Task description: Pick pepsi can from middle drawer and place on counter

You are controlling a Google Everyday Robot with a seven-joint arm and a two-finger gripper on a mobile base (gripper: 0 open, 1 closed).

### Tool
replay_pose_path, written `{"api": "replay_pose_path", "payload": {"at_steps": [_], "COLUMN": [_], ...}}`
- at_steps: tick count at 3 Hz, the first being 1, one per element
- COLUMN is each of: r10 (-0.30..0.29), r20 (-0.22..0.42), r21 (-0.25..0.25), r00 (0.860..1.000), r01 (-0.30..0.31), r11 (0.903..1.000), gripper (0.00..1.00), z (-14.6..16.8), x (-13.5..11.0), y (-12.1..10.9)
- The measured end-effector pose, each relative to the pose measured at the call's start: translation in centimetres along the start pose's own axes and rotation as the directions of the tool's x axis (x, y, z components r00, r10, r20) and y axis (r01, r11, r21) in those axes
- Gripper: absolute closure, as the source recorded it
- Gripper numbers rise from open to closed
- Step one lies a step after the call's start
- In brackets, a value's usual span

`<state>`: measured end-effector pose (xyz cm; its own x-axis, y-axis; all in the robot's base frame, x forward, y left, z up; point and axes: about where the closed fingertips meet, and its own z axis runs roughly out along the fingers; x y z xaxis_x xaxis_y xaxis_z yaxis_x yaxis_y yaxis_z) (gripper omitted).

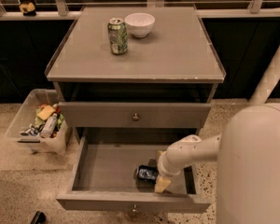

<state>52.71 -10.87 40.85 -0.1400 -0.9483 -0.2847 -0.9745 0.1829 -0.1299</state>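
Observation:
The pepsi can, dark blue with silver ends, lies on its side on the floor of the open middle drawer, toward the right front. My gripper reaches down into the drawer from the right, right against the can's right end; a pale fingertip shows beside it. The arm covers the can's right part. The counter is the grey cabinet top above.
A green can and a white bowl stand on the counter at the back left. A shut grey drawer front with knob sits above the open drawer. A clear bin of items stands on the floor at left.

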Motion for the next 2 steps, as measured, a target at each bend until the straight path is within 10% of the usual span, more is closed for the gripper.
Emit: {"api": "replay_pose_path", "payload": {"at_steps": [2], "r10": [-0.067], "r20": [-0.055], "r21": [-0.015], "r00": [0.996], "r01": [0.066], "r11": [0.9977], "gripper": [0.00], "z": [3.05], "x": [-2.42], "y": [2.61]}}
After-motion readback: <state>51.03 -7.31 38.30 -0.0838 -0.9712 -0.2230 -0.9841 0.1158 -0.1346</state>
